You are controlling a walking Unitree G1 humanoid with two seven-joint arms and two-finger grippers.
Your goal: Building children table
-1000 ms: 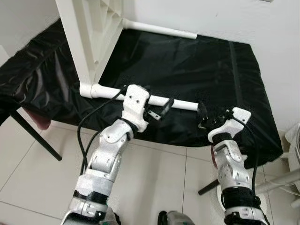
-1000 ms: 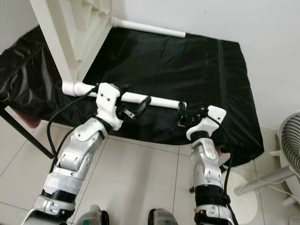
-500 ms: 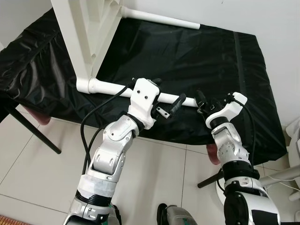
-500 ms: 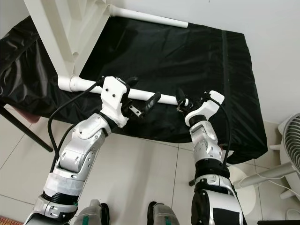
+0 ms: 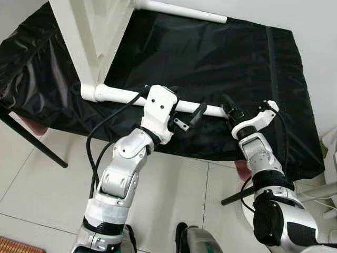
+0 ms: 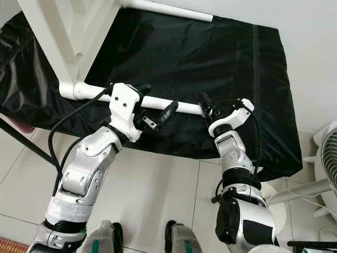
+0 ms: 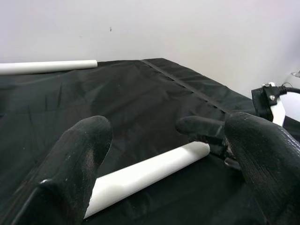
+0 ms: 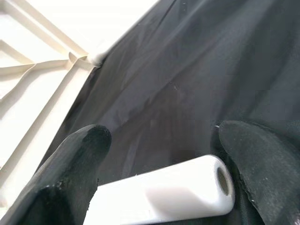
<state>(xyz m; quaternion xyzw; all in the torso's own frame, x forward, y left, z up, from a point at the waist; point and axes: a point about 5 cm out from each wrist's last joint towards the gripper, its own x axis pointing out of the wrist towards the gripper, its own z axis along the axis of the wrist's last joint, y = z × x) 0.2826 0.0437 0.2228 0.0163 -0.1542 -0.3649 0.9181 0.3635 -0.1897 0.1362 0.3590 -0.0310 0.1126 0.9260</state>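
A white children's table top (image 5: 84, 37) stands on edge on a black-covered surface. A white tube leg (image 5: 121, 97) sticks out sideways from its near corner. My left gripper (image 5: 187, 105) is open and hovers above that leg near the middle; the tube (image 7: 145, 173) lies below its fingers (image 7: 89, 145). At the tube's free end my right gripper (image 5: 230, 107) is open, with the hollow end (image 8: 220, 180) between its fingers (image 8: 89, 150). A second white leg (image 5: 179, 9) juts out along the far wall.
The black cloth (image 5: 221, 52) hangs over the front edge down towards the tiled floor (image 5: 47, 195). A black metal strut (image 5: 31, 142) slants down at the left. At the right stands a white fan (image 6: 329, 158). A white wall closes the back.
The camera has shifted. My right gripper has come down to the tube's end to bracket it. My left gripper stays above the tube.
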